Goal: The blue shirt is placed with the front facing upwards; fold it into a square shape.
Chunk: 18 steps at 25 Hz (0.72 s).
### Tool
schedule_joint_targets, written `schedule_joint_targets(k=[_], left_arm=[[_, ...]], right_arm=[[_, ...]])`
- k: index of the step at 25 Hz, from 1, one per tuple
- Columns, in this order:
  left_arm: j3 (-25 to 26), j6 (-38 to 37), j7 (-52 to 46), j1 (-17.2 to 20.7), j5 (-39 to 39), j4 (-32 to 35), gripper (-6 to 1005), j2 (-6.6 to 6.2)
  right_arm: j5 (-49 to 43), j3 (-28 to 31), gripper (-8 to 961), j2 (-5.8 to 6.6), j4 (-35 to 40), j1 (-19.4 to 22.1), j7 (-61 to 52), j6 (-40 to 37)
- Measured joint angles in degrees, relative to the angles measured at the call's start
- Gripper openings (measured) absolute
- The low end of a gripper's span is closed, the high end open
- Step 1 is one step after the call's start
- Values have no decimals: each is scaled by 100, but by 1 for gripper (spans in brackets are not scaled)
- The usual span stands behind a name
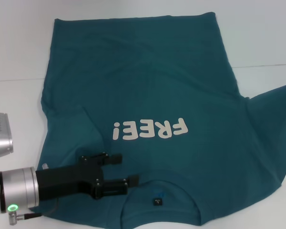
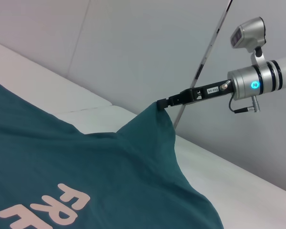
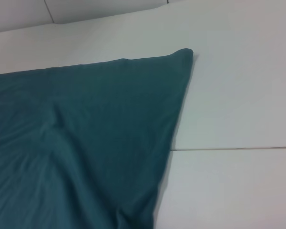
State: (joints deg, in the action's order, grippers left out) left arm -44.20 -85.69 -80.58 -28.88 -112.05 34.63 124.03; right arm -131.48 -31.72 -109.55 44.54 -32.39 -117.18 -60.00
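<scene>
White tabletop, seam across far part. Large dark teal-blue cotton T-shirt, white "FREE!" lettering upward, collar nearest me, spread flat. My left claw over near shoulder, fingers apart, empty. My right claw pinched on lifted sleeve tip. Step, as judged: first sleeve fold. Next: carry sleeve inward over chest.

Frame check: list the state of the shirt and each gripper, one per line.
blue shirt: front up, left sleeve folded in, right sleeve tip lifted.
left gripper: open, over the shirt beside the collar.
right gripper: shut on the raised right sleeve tip.
white table: under the shirt.
</scene>
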Motion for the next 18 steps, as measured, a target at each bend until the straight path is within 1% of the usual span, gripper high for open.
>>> schedule_joint_targets(k=[6, 13, 18], left_arm=[[3, 11, 2, -24, 0, 0, 876, -1], [15, 18, 0, -41, 0, 0, 876, -2], [26, 18, -1, -48, 0, 0, 876, 4]], right_arm=[[0, -49, 0, -17, 3, -46, 8, -73], [0, -226, -1, -31, 109, -88, 51, -454], [0, -299, -1, -66, 324, -124, 4, -696]])
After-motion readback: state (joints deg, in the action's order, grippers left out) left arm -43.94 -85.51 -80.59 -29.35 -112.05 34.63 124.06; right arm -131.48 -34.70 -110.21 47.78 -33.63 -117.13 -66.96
